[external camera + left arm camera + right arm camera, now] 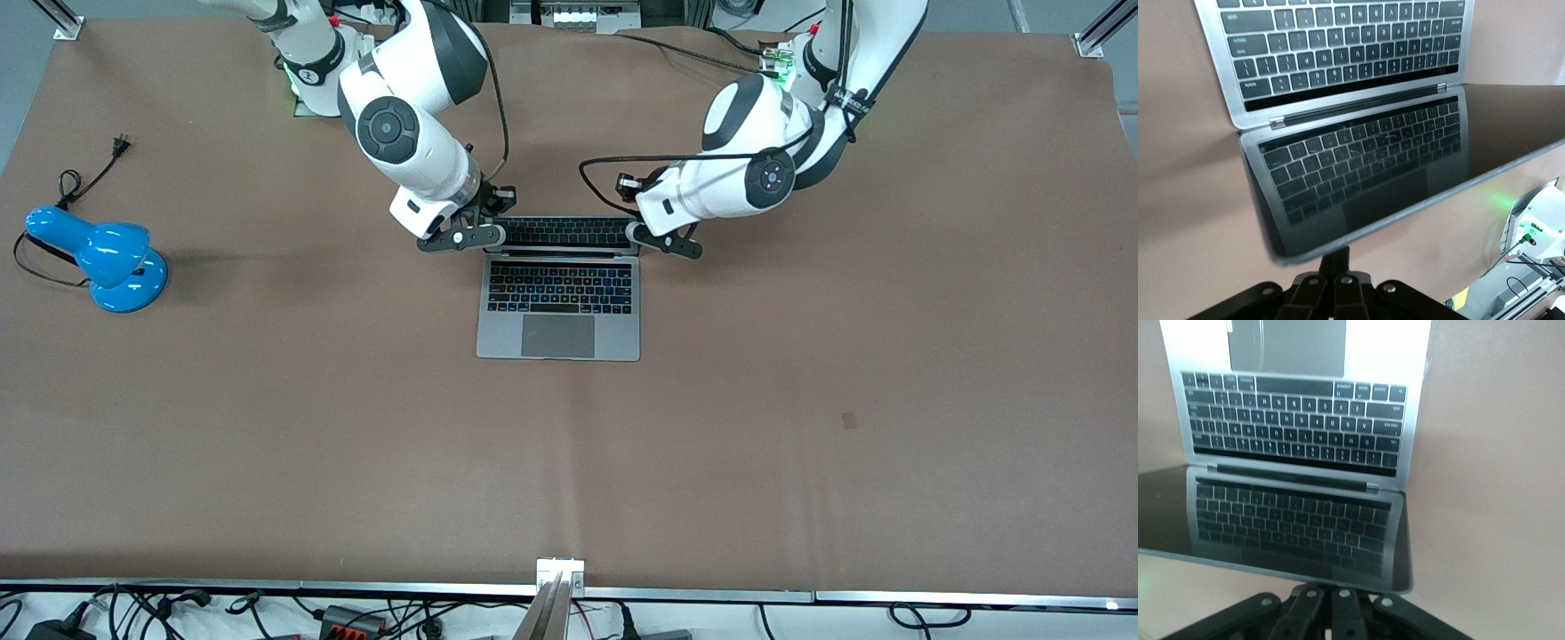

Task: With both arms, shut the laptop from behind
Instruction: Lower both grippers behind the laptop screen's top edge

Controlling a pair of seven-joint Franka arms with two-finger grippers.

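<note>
Left tool: at lid's top edge, grip unreadable.
Right tool: likewise.
Risk: uneven push twisting laptop, skidding it on desk.

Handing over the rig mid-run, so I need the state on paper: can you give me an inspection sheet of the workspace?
Surface: brown table cover, a faint crease down the middle, a small dark mark toward the left arm's end.
Job's things: laptop open, lid still leaning back from the keyboard.
Clutter: blue desk lamp toward the right arm's end.
Grippers: left end effector and right end effector, one at each top corner of the lid, on its outer face.
Cables: lamp cord unplugged on the table; black cables along both arms.
Surroundings: metal frame rail and loose wiring at the table's near edge.
</note>
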